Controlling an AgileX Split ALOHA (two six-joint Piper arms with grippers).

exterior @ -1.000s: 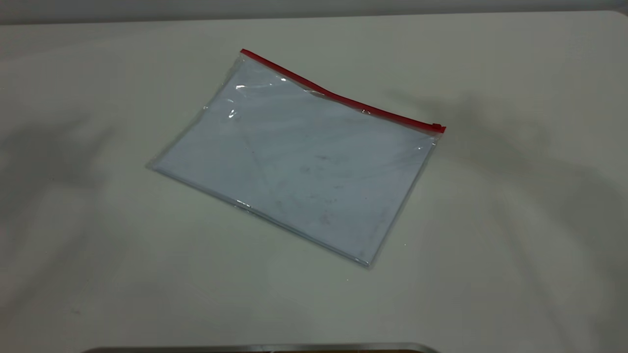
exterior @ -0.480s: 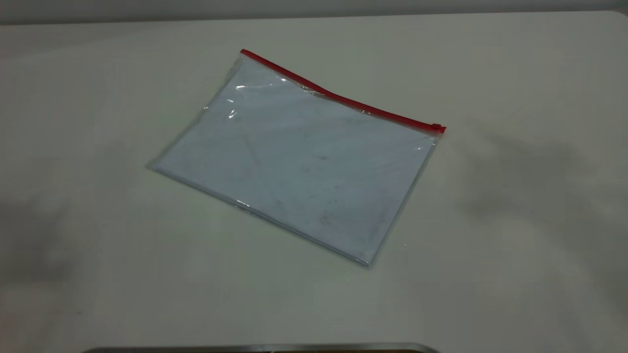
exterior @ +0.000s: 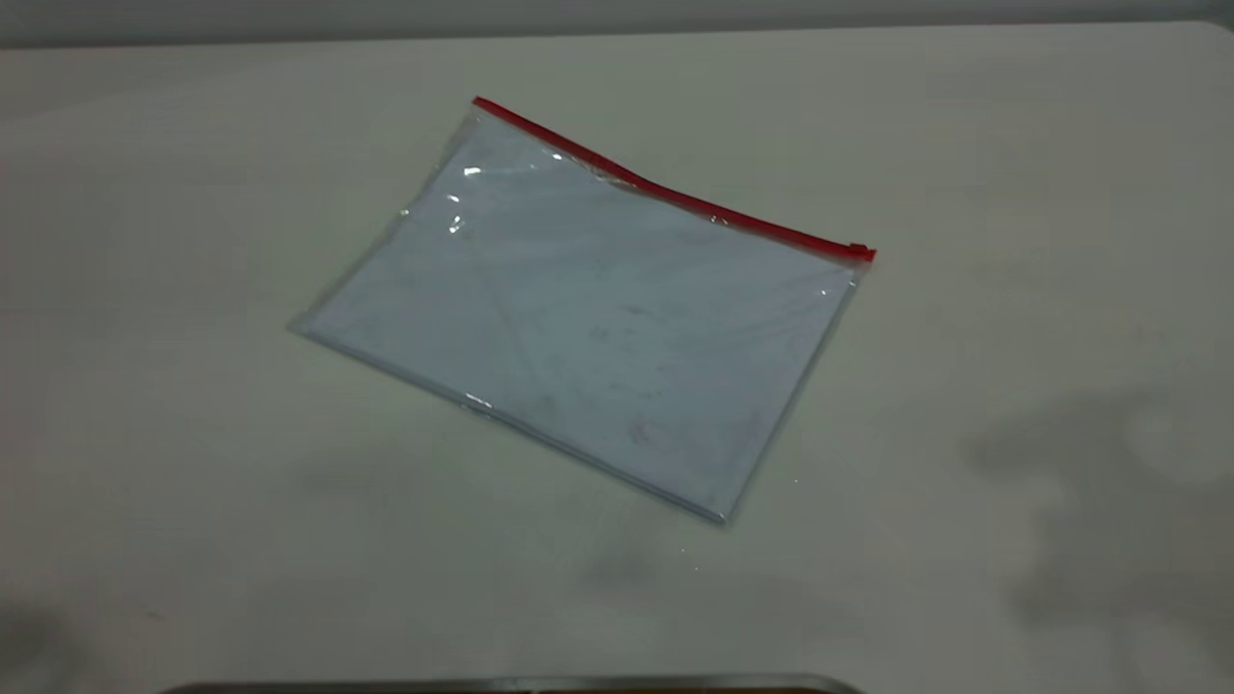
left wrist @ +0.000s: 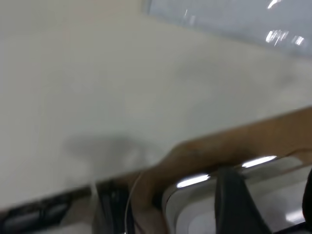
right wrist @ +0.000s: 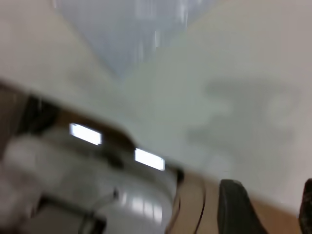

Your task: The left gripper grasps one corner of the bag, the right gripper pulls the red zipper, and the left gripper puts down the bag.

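Note:
The bag [exterior: 578,308] lies flat on the white table [exterior: 1012,145], a clear bluish pouch. The red zipper [exterior: 675,198] runs along its far long edge, with the slider tab [exterior: 858,252] at the right-end corner. The other red-strip corner [exterior: 479,104] is at the far left. Neither gripper shows in the exterior view. In the left wrist view the left gripper [left wrist: 270,204] is open and empty over the table's edge, far from the bag [left wrist: 234,19]. In the right wrist view the right gripper [right wrist: 272,209] is open and empty, also far from the bag [right wrist: 131,29].
A grey metal rim [exterior: 511,684] runs along the near edge of the exterior view. The wrist views show a brown table edge [left wrist: 234,141] and shiny metal below it [right wrist: 141,195]. Soft shadows lie at the near right of the table [exterior: 1109,501].
The arm shadows on the table have slid toward the near corners. The bag has not moved.

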